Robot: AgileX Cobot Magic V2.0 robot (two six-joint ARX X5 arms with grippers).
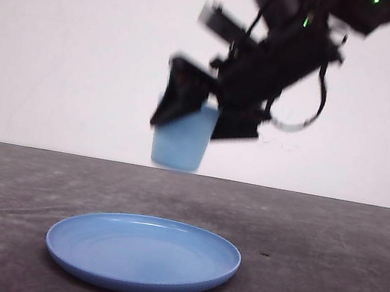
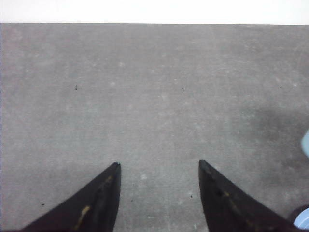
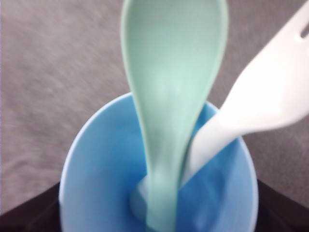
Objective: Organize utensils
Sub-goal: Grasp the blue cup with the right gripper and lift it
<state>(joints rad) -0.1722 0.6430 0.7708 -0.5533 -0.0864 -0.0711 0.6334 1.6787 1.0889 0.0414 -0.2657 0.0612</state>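
Front view: right gripper (image 1: 190, 111) tilted down-left, clamping cup (image 1: 181, 140) above plate (image 1: 142, 254); left gripper (image 2: 159, 166) wide.

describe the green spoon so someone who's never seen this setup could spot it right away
Start at the round blue plate on the grey table; above and behind it the right gripper holds a light blue cup in the air. Two utensils stand handle-down inside that cup. The spoon is pale mint green with a rounded bowl, unlike the white fork with tines beside it.

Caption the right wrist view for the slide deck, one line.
Mint-green spoon and white fork standing handle-down in the light blue cup.
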